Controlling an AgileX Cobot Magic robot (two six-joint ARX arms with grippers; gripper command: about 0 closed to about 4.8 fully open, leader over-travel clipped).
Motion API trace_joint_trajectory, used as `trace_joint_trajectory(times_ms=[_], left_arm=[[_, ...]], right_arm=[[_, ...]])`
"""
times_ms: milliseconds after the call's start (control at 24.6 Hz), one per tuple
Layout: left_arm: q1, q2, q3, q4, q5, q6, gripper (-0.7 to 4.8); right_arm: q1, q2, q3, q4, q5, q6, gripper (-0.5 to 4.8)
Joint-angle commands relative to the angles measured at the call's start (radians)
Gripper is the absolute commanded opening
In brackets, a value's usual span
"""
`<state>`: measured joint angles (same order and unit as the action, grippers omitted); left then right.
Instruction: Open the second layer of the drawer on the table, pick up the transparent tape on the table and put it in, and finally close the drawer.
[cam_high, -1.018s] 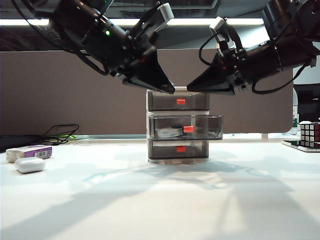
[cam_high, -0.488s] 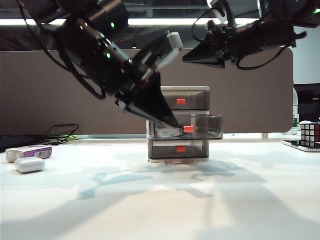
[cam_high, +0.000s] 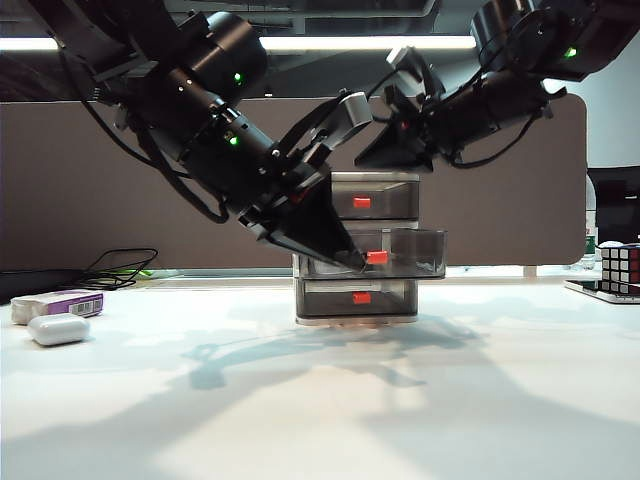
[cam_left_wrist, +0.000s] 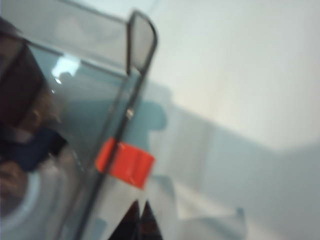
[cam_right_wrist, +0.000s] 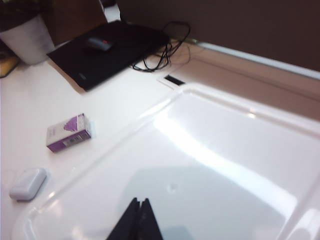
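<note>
With the tape (cam_left_wrist: 30, 150) already inside the pulled-out second layer (cam_high: 400, 255), our shut, empty left gripper (cam_high: 355, 262) sits just in front of its red handle (cam_high: 377, 258), nearer than the shut, empty right gripper (cam_high: 368, 160) above the drawer (cam_high: 355, 185), so we judge closing means pushing the front straight back.

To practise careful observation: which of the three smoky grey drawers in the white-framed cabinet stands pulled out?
The middle smoky grey drawer with its red handle: its front juts beyond the cabinet, while the top drawer and bottom drawer sit flush.
</note>
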<state>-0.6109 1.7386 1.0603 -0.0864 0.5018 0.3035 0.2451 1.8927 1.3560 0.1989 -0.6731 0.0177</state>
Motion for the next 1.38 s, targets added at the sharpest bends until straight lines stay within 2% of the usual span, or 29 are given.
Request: trace_joint_trajectory(times_ms=[41, 285, 651, 773, 936, 1221, 1384], left_arm=[[0.001, 0.008, 0.003, 0.084, -0.073, -0.028, -0.06], [0.002, 0.016, 0.003, 0.183, -0.177, -0.03, -0.06], [0.002, 0.092, 0.003, 0.296, -0.238, -0.05, -0.06], [0.002, 0.101, 0.003, 0.314, -0.289, -0.05, -0.06], [0.002, 0.101, 0.004, 0.329, -0.307, -0.054, -0.06], [0.002, 0.101, 0.003, 0.391, -0.429, -0.073, -0.06], [0.001, 0.101, 0.003, 0.415, -0.438, -0.076, -0.06]], right_arm=[[0.005, -0.003, 0.004, -0.046, 0.015, -0.055, -0.05], [0.007, -0.003, 0.004, -0.09, 0.02, -0.081, -0.05], [0.008, -0.003, 0.004, -0.106, 0.02, -0.101, -0.05], [0.009, -0.003, 0.004, -0.118, 0.02, -0.106, -0.05], [0.009, -0.003, 0.004, -0.133, 0.021, -0.124, -0.05], [0.01, -0.003, 0.004, -0.143, 0.02, -0.127, -0.05], [0.01, -0.003, 0.004, -0.143, 0.02, -0.127, -0.05]])
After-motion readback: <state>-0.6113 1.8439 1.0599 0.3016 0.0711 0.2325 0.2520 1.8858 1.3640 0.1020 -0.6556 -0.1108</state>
